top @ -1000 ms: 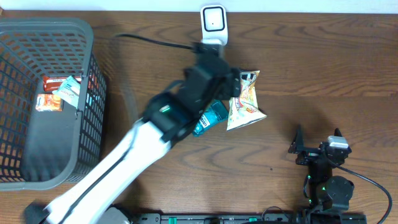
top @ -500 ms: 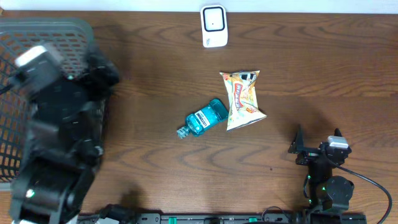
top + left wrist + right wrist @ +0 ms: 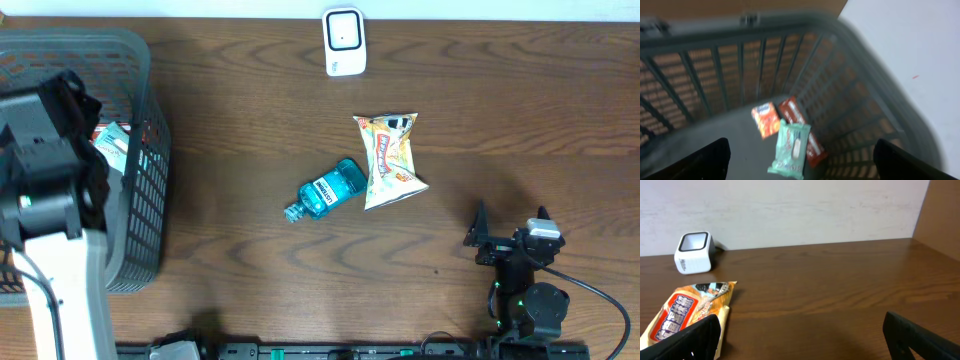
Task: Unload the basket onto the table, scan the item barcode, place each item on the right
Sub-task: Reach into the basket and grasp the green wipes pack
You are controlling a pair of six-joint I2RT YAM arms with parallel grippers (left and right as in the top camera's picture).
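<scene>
Small teal plastic bottle, table centre: white label with dark lettering, too small to read. Crinkled yellow-orange foil snack bag, just right of it: red band with pale characters, illegible. Orange packet, red packet and pale green packet, in the grey plastic basket at the left: print blurred, unreadable.

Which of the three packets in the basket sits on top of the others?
The pale green packet: its edges overlap both the orange packet and the red-brown packet, which lie beneath it.
</scene>
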